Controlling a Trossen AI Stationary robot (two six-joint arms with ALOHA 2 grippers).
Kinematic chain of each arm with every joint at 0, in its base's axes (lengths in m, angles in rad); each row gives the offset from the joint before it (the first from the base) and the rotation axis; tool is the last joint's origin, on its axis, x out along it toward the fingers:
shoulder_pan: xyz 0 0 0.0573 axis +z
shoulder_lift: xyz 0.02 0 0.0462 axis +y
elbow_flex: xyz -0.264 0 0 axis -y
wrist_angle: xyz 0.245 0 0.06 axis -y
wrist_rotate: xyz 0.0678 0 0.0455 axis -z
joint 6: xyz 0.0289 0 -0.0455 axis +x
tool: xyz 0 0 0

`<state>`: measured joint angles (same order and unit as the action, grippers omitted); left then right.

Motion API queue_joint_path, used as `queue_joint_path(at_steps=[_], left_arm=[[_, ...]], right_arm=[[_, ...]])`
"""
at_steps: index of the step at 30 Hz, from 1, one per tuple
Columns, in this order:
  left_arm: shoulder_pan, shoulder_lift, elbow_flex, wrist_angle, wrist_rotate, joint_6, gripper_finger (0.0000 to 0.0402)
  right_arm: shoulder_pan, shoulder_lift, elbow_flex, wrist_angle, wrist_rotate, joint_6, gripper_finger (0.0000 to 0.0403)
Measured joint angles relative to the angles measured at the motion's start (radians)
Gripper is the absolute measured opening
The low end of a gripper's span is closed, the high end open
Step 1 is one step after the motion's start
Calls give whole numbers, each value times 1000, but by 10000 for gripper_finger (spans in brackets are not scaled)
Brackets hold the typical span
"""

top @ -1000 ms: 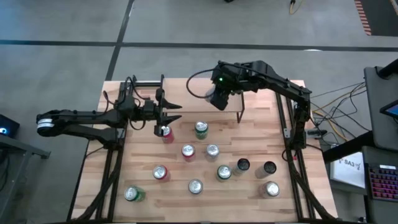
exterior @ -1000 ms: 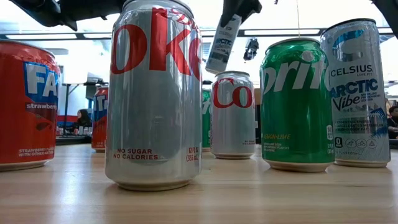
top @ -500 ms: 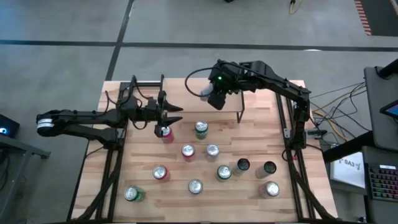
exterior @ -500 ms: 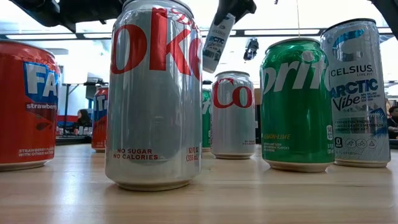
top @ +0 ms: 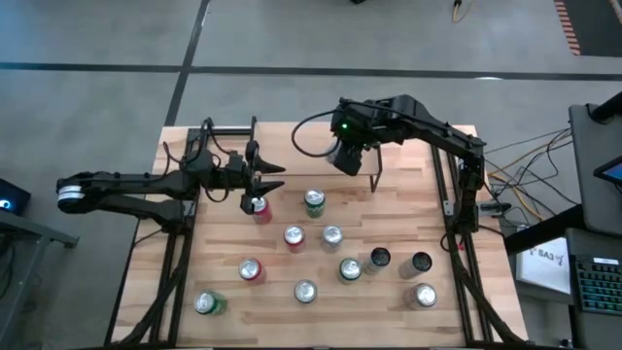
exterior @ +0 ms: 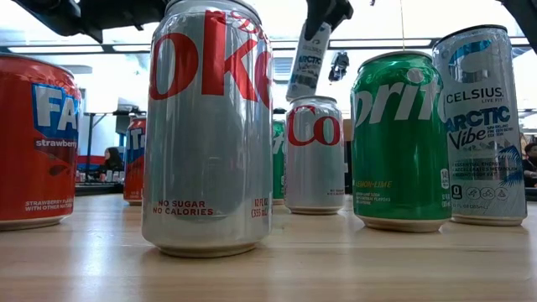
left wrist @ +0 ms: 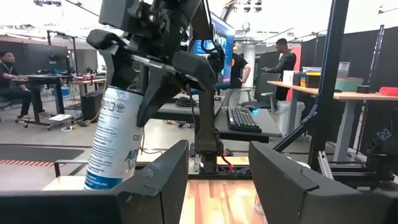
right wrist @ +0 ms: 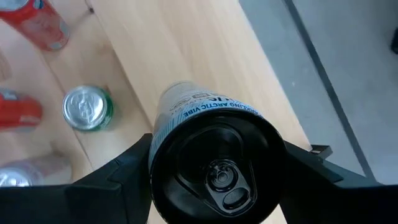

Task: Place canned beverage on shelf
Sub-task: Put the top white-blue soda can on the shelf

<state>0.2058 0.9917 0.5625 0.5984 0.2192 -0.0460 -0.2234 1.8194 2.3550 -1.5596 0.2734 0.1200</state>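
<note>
right gripper [top: 342, 156] pinches one slim can [exterior: 308, 60]; left gripper [top: 260, 180] spread; eleven cans [top: 314, 202] below.

overhead, tabletop-level and two wrist cameras

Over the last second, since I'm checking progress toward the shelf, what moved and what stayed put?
The right gripper, shut on the slim white-and-blue Celsius can, swung that can first leftward, then back right over the small light-wood shelf, and it hangs less tilted now. The left gripper and the cans standing on the wooden table stayed put.
</note>
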Motion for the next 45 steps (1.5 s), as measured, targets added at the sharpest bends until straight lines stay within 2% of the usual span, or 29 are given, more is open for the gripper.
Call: queue_joint_path(at_steps=[7,12,16,20,23,26,30,33,36,45], left_arm=[[0,-20,0,0,0,52,156],[0,-20,0,1,0,53,156],[-2,48,0,77,0,54,161],[1,161,0,226,-4,74,200],[16,221,37,239,-37,96,251],[17,280,108,202,-38,130,299],[22,379,251,39,-27,208,335],[39,448,372,-126,-29,247,340],[56,515,457,-225,-29,251,338],[68,577,488,-169,-64,212,334]], right_arm=[[-18,0,-2,-12,-107,52,247],[-22,0,-2,-12,-119,62,247],[-16,0,-1,-10,-118,33,247],[-8,0,-1,-10,-117,9,247],[-8,0,-1,-9,-117,-12,247],[-8,0,-1,-9,-112,-43,247],[-8,0,-1,-7,-87,-113,247],[-8,0,-1,-7,-87,-137,247],[-8,-3,-1,-8,-89,-152,247],[15,-4,0,-11,-131,-174,247]])
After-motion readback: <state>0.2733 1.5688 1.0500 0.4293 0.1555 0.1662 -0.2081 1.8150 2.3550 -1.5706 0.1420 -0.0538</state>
